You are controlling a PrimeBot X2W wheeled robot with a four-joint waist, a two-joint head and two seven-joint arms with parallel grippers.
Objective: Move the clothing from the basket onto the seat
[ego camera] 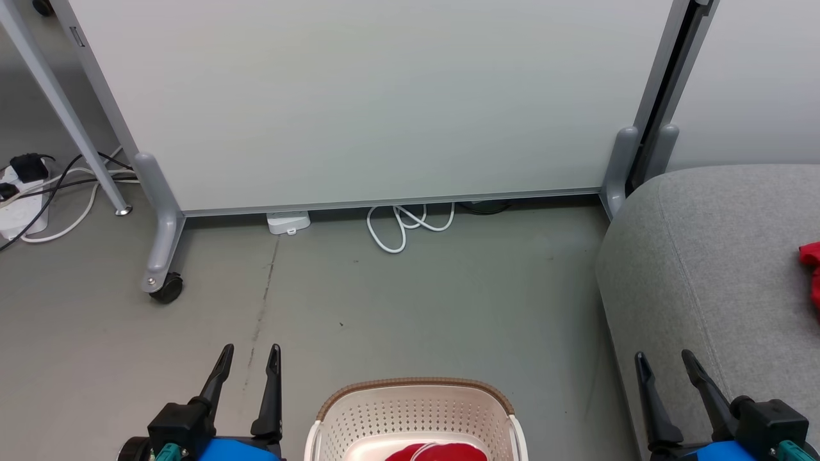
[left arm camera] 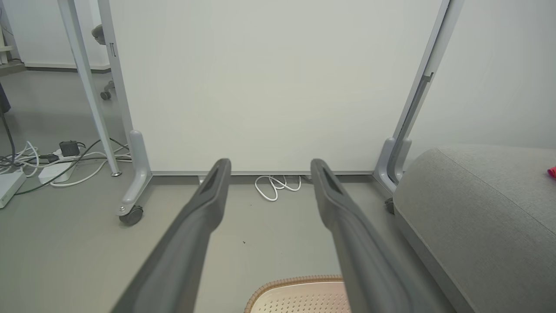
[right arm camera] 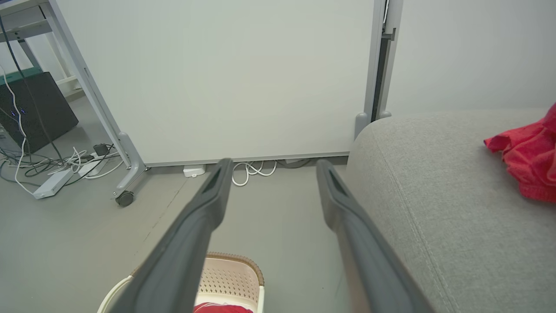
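The cream perforated basket (ego camera: 416, 416) with a brown rim band stands on the floor at the bottom centre of the head view, with a red garment with white trim (ego camera: 442, 452) inside it. A second red garment (right arm camera: 527, 152) lies on the grey seat (ego camera: 717, 256) at the right, its edge showing as a red garment (ego camera: 811, 262) at the head view's right border. My left gripper (ego camera: 251, 356) is open to the left of the basket, holding nothing. My right gripper (ego camera: 663, 362) is open over the seat's front corner, also holding nothing. The basket rim (left arm camera: 295, 282) and the basket (right arm camera: 226, 278) show low in the wrist views.
A white partition panel (ego camera: 384, 96) on wheeled grey feet (ego camera: 163, 282) stands across the back. A white cable coil (ego camera: 407, 224) and a small white box (ego camera: 288, 222) lie under it. A power strip with cables (ego camera: 25, 198) sits at the far left.
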